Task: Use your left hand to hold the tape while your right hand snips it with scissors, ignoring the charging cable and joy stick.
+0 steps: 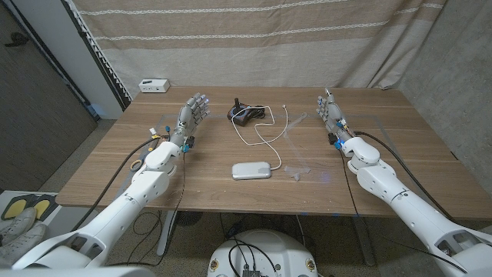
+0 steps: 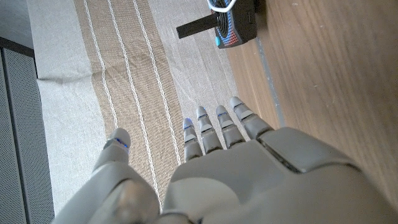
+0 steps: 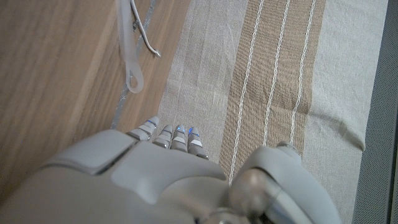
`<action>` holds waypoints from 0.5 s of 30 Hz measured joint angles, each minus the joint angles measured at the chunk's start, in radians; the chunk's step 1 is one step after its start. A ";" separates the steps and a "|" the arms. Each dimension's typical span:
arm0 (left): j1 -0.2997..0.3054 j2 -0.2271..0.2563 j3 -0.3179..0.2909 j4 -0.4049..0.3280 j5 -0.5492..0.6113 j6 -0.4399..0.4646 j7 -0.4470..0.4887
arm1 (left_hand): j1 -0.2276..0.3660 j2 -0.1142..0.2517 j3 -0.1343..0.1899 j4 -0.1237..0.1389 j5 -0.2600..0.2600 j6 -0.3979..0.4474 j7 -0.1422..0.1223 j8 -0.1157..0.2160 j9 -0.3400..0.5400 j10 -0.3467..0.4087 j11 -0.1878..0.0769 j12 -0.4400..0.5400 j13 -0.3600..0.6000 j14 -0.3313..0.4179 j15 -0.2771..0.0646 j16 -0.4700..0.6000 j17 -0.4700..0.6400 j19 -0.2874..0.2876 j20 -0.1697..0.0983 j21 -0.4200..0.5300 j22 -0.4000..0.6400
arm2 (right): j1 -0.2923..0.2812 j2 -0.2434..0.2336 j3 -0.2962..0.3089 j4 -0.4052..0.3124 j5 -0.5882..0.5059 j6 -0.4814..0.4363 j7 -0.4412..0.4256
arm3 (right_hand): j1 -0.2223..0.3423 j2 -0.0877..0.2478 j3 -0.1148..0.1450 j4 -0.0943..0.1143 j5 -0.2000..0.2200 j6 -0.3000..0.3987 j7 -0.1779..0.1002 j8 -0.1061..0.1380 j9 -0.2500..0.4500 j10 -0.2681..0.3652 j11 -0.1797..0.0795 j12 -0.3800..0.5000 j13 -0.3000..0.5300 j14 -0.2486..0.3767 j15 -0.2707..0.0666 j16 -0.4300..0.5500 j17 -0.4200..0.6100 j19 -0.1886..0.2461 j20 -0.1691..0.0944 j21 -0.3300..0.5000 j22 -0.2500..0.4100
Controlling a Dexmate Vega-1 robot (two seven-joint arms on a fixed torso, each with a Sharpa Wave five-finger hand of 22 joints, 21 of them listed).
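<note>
Left arm [image 1: 146, 181]: glossy white shell segments, black cable routed along outer side, coloured wires bundled at wrist. Left hand [image 1: 192, 113]: grey metallic casing, segmented fingers, blue marks noted at fingertips [image 2: 188, 123]. Right arm [image 1: 392, 185]: matching white shell, black cable. Right hand [image 1: 330, 111]: grey, blue-marked fingertips [image 3: 179, 130].

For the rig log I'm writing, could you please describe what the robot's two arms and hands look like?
Both arms are glossy white, rounded shells with black cables running along the forearms. The left hand and right hand are grey and segmented, with small blue marks at the fingertips. Coloured connectors cluster at each wrist.
</note>
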 measured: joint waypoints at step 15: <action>0.027 0.035 -0.002 -0.052 0.066 -0.006 0.064 | 0.002 -0.002 0.000 0.000 0.002 0.009 -0.001 0.000 -0.003 0.009 0.001 0.000 0.000 -0.022 -0.002 0.000 0.000 -0.018 0.000 0.000 0.000 | -0.005 -0.013 -0.001 -0.017 -0.012 -0.004 -0.004 | 0.005 0.005 -0.004 -0.004 0.007 0.002 0.013 0.000 0.000 -0.007 0.007 0.000 0.000 -0.009 0.002 0.000 0.000 -0.013 -0.013 0.000 0.000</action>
